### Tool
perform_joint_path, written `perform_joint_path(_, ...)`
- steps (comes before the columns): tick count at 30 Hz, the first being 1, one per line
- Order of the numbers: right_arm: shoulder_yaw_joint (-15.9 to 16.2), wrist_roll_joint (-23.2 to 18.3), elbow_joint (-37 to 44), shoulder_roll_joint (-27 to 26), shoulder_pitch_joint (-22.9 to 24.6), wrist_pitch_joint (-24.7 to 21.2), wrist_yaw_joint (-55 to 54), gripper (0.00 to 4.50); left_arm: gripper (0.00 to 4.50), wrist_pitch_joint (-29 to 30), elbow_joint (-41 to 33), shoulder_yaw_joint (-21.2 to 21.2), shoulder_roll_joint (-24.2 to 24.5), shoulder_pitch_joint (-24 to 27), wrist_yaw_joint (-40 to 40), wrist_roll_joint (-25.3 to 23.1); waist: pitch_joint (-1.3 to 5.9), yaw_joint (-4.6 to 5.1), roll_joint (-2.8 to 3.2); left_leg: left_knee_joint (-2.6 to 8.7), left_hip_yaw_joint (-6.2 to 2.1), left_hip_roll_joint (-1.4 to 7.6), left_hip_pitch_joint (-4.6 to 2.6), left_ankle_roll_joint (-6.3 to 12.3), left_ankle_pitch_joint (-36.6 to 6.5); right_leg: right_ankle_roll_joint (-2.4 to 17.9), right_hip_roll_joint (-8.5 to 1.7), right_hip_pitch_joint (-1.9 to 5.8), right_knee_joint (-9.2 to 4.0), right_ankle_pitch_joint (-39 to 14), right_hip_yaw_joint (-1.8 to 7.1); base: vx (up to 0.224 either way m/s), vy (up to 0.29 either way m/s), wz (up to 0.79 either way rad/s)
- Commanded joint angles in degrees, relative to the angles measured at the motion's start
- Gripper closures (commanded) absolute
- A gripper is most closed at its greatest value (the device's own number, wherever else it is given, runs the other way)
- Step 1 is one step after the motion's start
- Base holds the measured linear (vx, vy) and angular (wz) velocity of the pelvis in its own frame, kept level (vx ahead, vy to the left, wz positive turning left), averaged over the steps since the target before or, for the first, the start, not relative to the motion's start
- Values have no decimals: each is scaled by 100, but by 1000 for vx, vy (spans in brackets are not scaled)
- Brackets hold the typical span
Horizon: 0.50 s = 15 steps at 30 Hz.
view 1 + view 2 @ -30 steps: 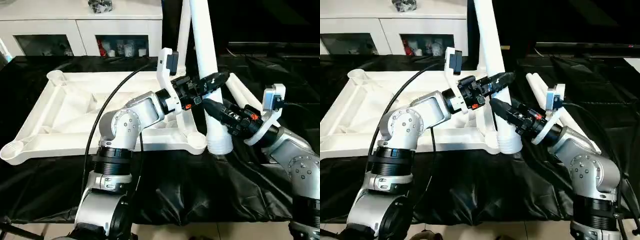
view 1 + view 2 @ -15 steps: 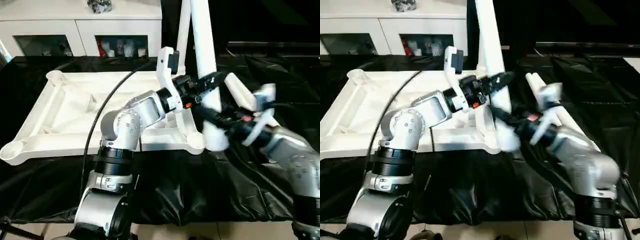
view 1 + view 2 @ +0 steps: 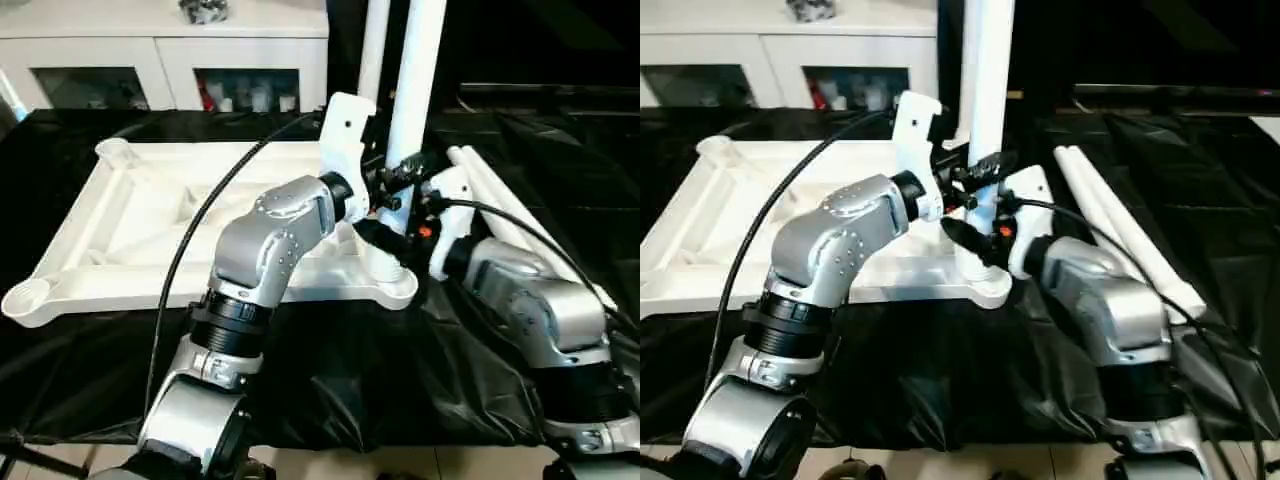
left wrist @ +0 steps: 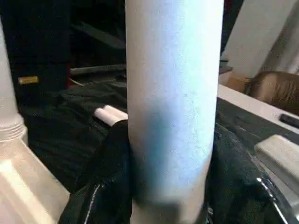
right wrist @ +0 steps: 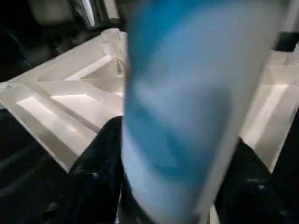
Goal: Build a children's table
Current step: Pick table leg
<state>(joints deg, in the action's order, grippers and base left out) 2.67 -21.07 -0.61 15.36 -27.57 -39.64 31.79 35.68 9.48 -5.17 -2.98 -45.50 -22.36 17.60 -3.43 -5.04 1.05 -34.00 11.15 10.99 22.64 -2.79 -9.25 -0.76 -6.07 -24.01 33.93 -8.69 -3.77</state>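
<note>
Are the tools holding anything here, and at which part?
Both grip the upright white table leg standing at the tabletop's near right corner socket: the left tool clamps its lower shaft, the right tool just below, nearer the base.

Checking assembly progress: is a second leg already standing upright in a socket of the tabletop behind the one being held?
Yes: behind the held leg, another leg stands upright on the tabletop.

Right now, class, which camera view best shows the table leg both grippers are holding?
The left eye view: the leg stands upright over the tabletop's near corner socket. The right eye view matches it; the wrist views show a close stretch between black fingers.
</note>
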Motion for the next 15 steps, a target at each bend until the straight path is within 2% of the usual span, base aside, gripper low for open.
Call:
perform_joint_path(1,100,66,-22,-45,-92,-6,-37,253,262,-155,-87,-53,24,-58,48,-73,474,8,-107,337,-59,123,-86,201,-904,963,-150,324,-376,-1307,168,0,0,0)
perform_joint_path(5,92,29,-71,-112,-119,-14,-47,258,262,-225,-63,-49,35,-60,98,-148,467,10,-116,335,-53,122,-89,212,-928,978,-155,329,-379,-1368,168,0,0,0)
perform_joint_path(9,42,-36,-85,-157,-103,53,4,259,262,-265,-31,-43,39,-71,49,-158,458,14,-100,347,-60,126,-97,157,-1053,906,-155,323,-405,-1577,166,0,0,0)
perform_joint_path(11,-24,-121,-78,-162,-75,139,99,259,206,-207,-34,12,16,-68,-58,-20,460,9,-96,350,-63,125,-99,133,-1075,888,-157,323,-406,-1609,164,0,0,0)
perform_joint_path(15,-121,-263,-36,-119,-18,289,363,259,177,-159,-45,129,-27,-64,-156,177,465,4,-101,343,-61,123,-88,170,-1090,939,-160,335,-397,-1504,161,0,0,0)
